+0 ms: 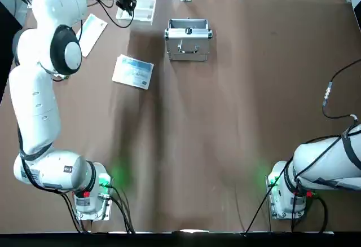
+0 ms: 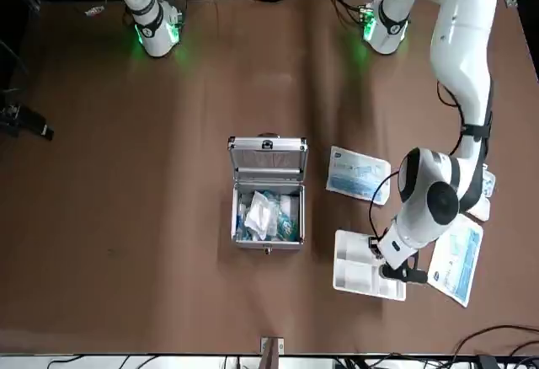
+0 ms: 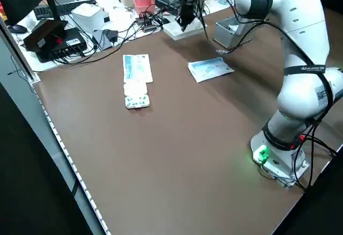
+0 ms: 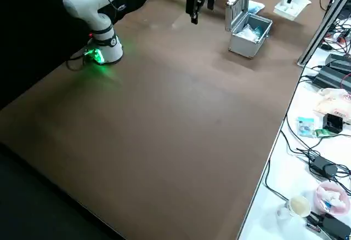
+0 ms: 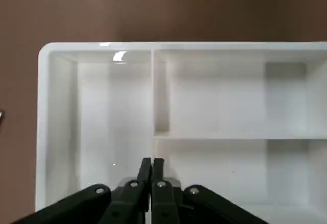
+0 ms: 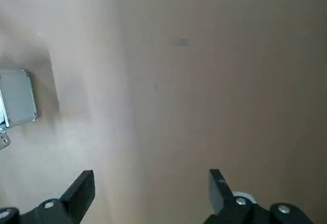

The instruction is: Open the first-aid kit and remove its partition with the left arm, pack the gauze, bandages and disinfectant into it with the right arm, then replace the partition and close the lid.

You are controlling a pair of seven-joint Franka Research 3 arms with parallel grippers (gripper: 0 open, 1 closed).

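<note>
Your left gripper (image 5: 152,170) has its two fingers pinched together on the near wall of the partition (image 5: 204,96), the white compartmented tray that is held above the brown table (image 1: 225,134) a short way to the side of the first-aid kit (image 2: 267,192). In the front view the same tray (image 2: 364,272) is held in the air beside a blue-and-white printed packet (image 2: 358,174), with another flat packet (image 2: 457,259) on its other side, partly under the left arm (image 2: 459,66). The kit stands open with the lid (image 2: 267,157) raised upright toward your bases, and white and bluish packets fill its interior. Your right gripper (image 6: 152,193) hangs above bare table with its fingers spread wide and nothing between them, a corner of the silver case (image 6: 18,98) showing at the edge of its wrist view. The right arm (image 1: 327,165) is folded back near its base. I cannot make out the disinfectant among the kit's contents.
</note>
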